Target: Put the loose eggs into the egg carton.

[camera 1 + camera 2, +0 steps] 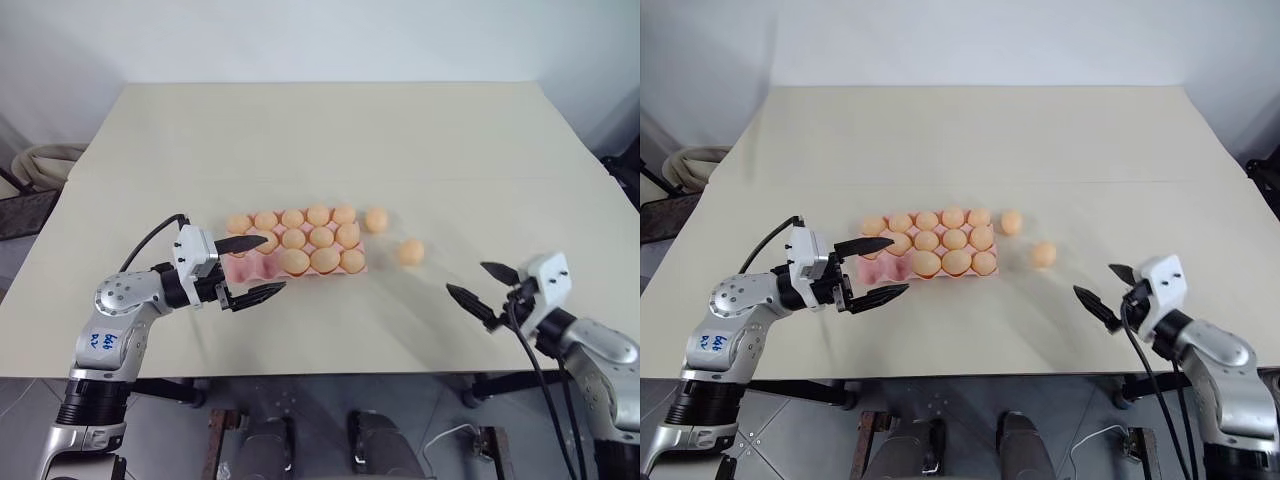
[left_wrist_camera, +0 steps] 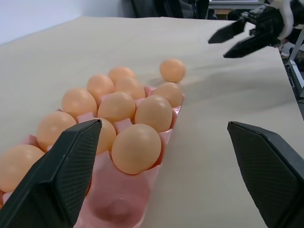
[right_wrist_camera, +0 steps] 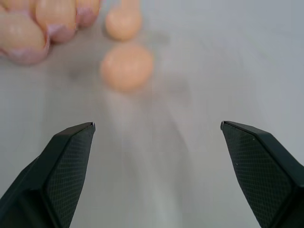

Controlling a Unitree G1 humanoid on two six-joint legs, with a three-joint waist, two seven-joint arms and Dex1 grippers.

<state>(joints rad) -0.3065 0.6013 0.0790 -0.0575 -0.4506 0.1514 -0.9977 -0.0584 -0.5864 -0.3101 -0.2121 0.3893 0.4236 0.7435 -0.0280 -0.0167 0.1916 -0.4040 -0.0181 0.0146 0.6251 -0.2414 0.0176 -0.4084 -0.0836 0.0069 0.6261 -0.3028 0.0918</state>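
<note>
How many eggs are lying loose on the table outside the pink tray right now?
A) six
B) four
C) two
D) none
C: one egg lies right by the far right corner of the tray, and another egg lies further out on the table, towards the right arm.

Centre of frame: pale-pink egg carton [image 1: 883, 268] on a beige table [image 1: 980, 140], most cups filled. Two loose eggs [image 1: 1011, 222] [image 1: 1043, 254] lie right of it, apart from each other. Left gripper [image 1: 872, 270], fingers spread, at the carton's left end. Right gripper [image 1: 1108, 290], spread and empty, lower right.
</note>
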